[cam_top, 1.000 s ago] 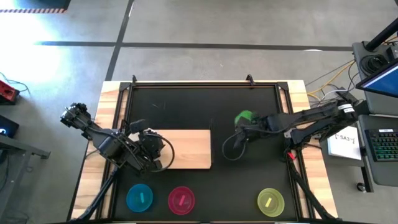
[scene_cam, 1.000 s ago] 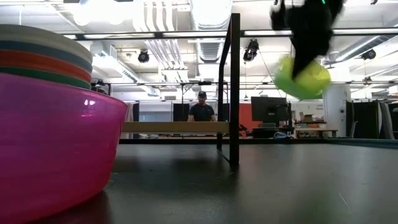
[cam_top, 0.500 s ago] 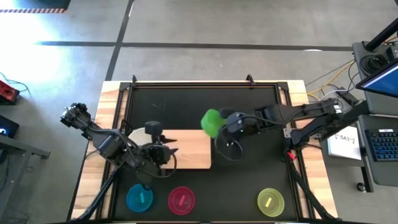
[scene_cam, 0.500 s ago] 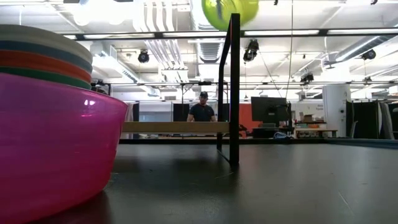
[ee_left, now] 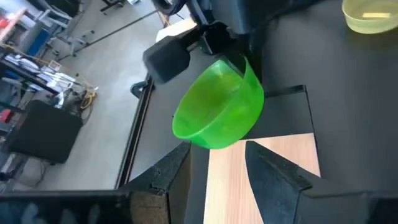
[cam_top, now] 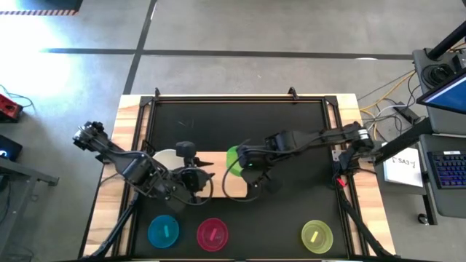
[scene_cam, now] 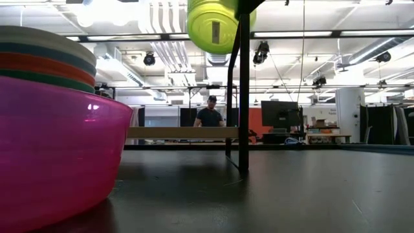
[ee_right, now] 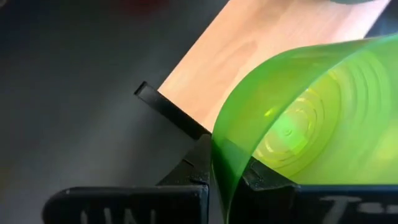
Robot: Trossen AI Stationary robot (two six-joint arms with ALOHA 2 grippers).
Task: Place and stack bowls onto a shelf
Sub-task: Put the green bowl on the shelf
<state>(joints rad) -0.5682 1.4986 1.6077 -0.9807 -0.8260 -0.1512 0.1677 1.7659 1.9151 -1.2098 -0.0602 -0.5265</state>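
Observation:
The green bowl [cam_top: 234, 160] hangs tipped on its side over the right end of the shelf [cam_top: 218, 173], with my right gripper [cam_top: 245, 161] shut on it. It shows high up in the low view as the green bowl [scene_cam: 217, 26], its base toward the camera. My left gripper [ee_left: 217, 171] stands open above the shelf [ee_left: 230, 186], just left of the bowl, with nothing between its fingers. A stack of bowls [scene_cam: 45, 58] with a white one on top [cam_top: 164, 156] stands by the shelf's left end. My right gripper pinches the green bowl's rim [ee_right: 225, 163], one finger inside the bowl and one outside. The fingers slant down from the table's right side. The bowl is lifted clear above the shelf, tipped with its opening turned sideways.
A cyan bowl [cam_top: 163, 231], a magenta bowl [cam_top: 212, 233] and a yellow-green bowl [cam_top: 317, 236] sit along the table's near edge. The magenta bowl [scene_cam: 58, 155] fills the low view's left. A black frame post [scene_cam: 244, 90] stands at the far edge.
My right gripper has carried the green bowl up and toward the table's left, from right of the shelf to over its right end, rolling so that the bowl's base now faces the near edge. My left gripper has rolled and shifted a little right along the shelf.

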